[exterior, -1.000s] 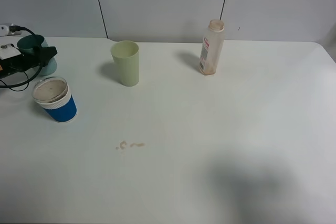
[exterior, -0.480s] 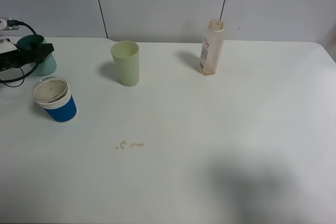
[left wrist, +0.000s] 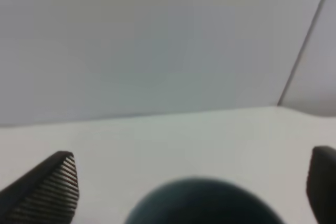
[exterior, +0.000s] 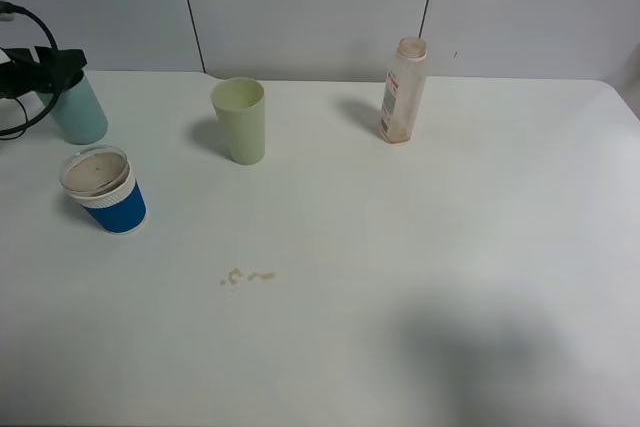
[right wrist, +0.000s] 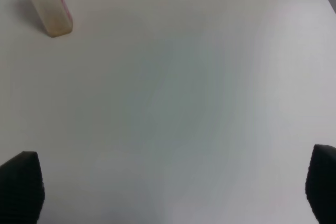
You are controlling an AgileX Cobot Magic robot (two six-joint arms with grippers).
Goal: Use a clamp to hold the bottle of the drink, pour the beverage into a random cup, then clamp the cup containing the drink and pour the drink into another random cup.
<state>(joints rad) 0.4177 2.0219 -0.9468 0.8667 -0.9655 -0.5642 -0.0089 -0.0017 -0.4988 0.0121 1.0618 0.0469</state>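
Observation:
The teal cup [exterior: 82,115] stands upright at the table's far left. My left gripper [exterior: 60,65] hovers over its rim and hides the cup's top. In the left wrist view the cup's dark rim [left wrist: 197,203] lies between the ribbed fingers [left wrist: 55,187] with a gap on each side, so the left gripper [left wrist: 193,157] is open. The blue-sleeved paper cup [exterior: 103,190] stands just in front, its inside pale brown. The bottle [exterior: 403,90] stands at the back, nearly empty. My right gripper [right wrist: 173,182] is open above bare table, far from the bottle [right wrist: 48,6].
A pale yellow-green tumbler [exterior: 240,119] stands upright between the cups and the bottle. A few small brown drops [exterior: 248,275] mark the white table [exterior: 420,247] left of centre. A black cable [exterior: 20,97] loops off the left arm at the table's left edge.
My left gripper has risen and drawn back from the teal cup's sides to above its rim. The cup stays standing on the table. Nothing else has moved.

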